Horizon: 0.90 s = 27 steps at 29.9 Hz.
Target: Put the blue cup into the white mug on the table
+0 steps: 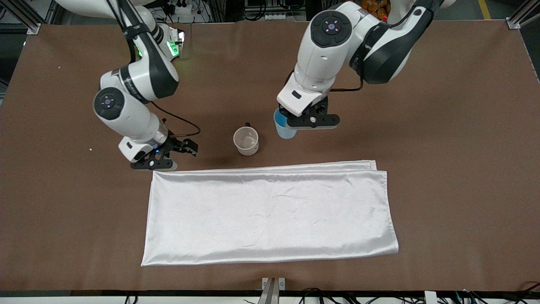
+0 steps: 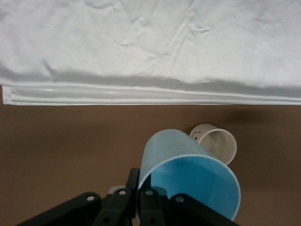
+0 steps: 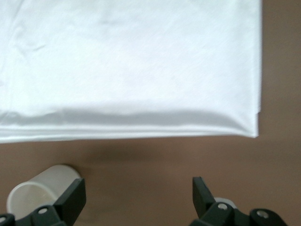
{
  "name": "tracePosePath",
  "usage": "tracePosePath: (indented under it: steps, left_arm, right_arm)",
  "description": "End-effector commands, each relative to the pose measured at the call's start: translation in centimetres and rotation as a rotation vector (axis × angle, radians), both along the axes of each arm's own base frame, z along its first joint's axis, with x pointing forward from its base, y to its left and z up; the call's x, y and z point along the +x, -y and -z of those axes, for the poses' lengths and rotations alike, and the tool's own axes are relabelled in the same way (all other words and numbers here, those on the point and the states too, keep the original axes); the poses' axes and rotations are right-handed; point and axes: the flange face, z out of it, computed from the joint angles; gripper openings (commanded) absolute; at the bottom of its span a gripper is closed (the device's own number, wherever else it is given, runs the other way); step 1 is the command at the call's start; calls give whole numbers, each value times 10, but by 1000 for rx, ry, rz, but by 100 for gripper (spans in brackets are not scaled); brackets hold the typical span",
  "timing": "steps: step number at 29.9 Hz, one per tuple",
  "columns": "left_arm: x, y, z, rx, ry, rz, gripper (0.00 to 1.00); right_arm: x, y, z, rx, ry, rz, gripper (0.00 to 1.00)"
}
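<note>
The light-blue cup (image 1: 283, 126) is held by its rim in my left gripper (image 1: 291, 122), one finger inside the wall and one outside. It hangs over the brown table (image 1: 443, 126), beside the white mug (image 1: 246, 140) and toward the left arm's end. In the left wrist view the cup (image 2: 188, 174) fills the space at the gripper (image 2: 140, 188), with the mug (image 2: 214, 142) upright and empty past it. My right gripper (image 1: 154, 164) is open and empty, well above the table beside the mug toward the right arm's end; its view shows the gripper (image 3: 138, 193) and the mug (image 3: 40, 190).
A shiny white folded cloth (image 1: 270, 215) lies flat on the table, nearer to the front camera than the mug. It also shows in the left wrist view (image 2: 150, 47) and the right wrist view (image 3: 127, 66). The right gripper is over the table by the cloth's corner.
</note>
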Motion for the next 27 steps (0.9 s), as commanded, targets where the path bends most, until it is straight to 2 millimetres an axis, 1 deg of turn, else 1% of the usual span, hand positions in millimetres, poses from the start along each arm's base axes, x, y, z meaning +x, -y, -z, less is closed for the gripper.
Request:
tracePosePath:
  steps: [1, 3, 6, 7, 10, 13, 16, 18, 21, 23, 25, 27]
  left_arm:
    - [-16, 40, 16, -42, 26, -43, 0]
    - [-22, 54, 26, -61, 29, -51, 0]
    - [-35, 80, 44, -82, 37, -66, 0]
    - [-37, 86, 50, -83, 47, -70, 0]
    - [-45, 101, 71, -63, 73, -71, 0]
    - [-52, 113, 90, -54, 78, -73, 0]
    - [-58, 125, 107, -72, 74, -76, 0]
    - [-63, 131, 118, -68, 71, -64, 0]
    - [-64, 133, 135, -49, 65, -55, 0]
    - [-63, 134, 143, -46, 62, -53, 0]
    - [-63, 135, 150, -47, 57, -53, 0]
    - [-62, 135, 159, -41, 48, -53, 0]
  right_arm:
    - [19, 41, -2, -20, 16, -44, 100]
    - [24, 58, -2, -56, 28, -59, 100]
    - [28, 78, -1, -118, 43, -85, 100]
    - [30, 83, -2, -130, 48, -86, 100]
    - [31, 91, -1, -145, 47, -83, 100]
    - [30, 94, 0, -149, 42, -85, 100]
    - [27, 93, -6, -153, 41, -103, 100]
    - [23, 95, -15, -158, 36, -115, 100]
    - [16, 102, -41, -169, 41, -121, 100]
    - [11, 104, -56, -177, 37, -150, 100]
    - [6, 112, -75, -183, 50, -175, 100]
    - [2, 124, -90, -190, 51, -199, 100]
